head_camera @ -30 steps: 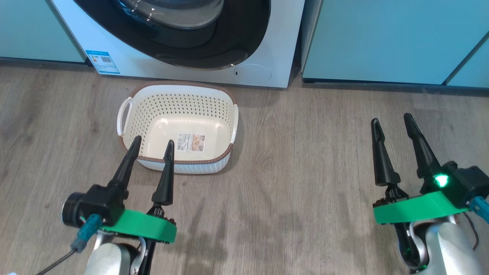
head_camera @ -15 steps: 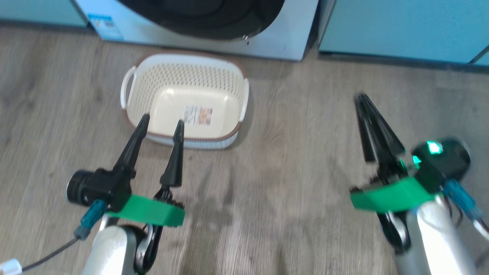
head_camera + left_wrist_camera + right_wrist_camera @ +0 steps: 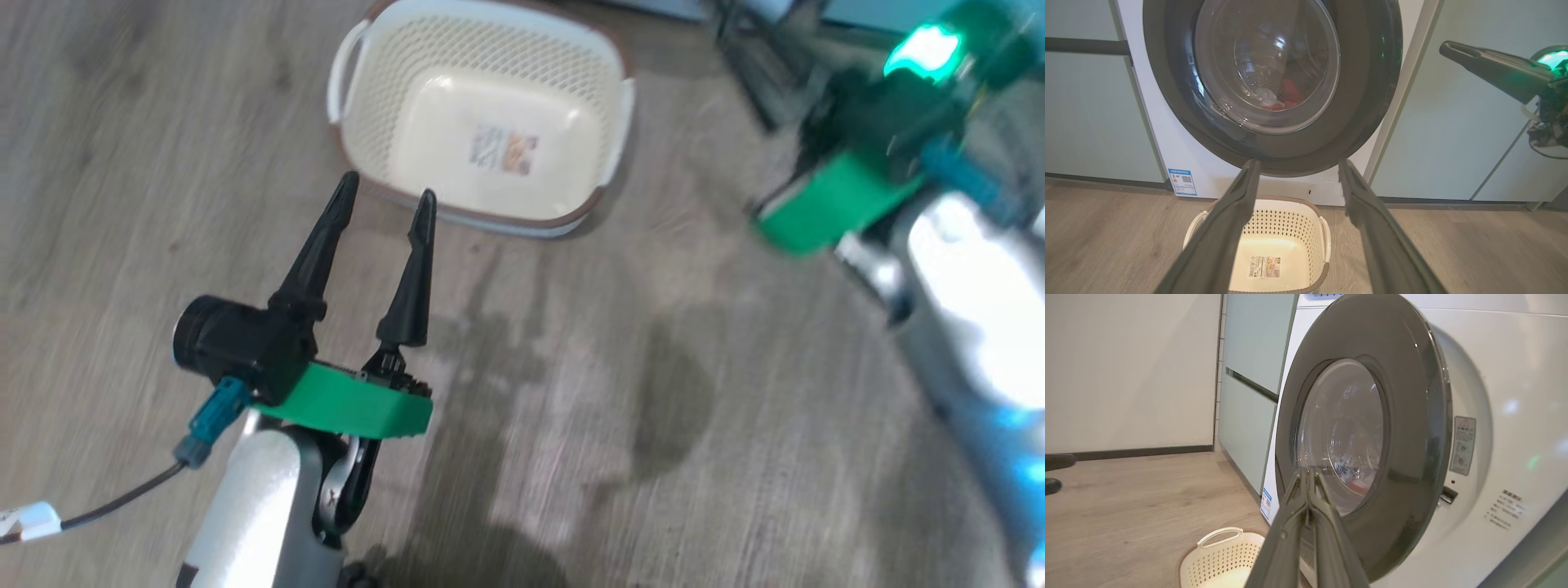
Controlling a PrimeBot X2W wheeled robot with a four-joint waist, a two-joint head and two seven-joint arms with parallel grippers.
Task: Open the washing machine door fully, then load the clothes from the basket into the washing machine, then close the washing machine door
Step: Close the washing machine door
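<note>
Grey-brown wood floor (image 3: pixel 571 425) runs up to the washing machine (image 3: pixel 1147 139), which stands between pale teal cabinets (image 3: pixel 1086 114). Over that floor the left gripper (image 3: pixel 388 186) hovers with its two dark fingers spread wide and nothing between them. Just ahead of its fingertips and lower down sits the basket (image 3: pixel 490 65), empty, a label sticker on its bottom. Straight ahead of this gripper and higher up is the washing machine door (image 3: pixel 1267 65). Through its glass the clothes (image 3: pixel 1280 96) show red and white inside the drum. The right gripper (image 3: pixel 1308 473) has its fingers pressed together on nothing. Its tips point at the door's porthole from an angle, and the basket lies below them. The door stands ajar from the machine's white front, unlatched
</note>
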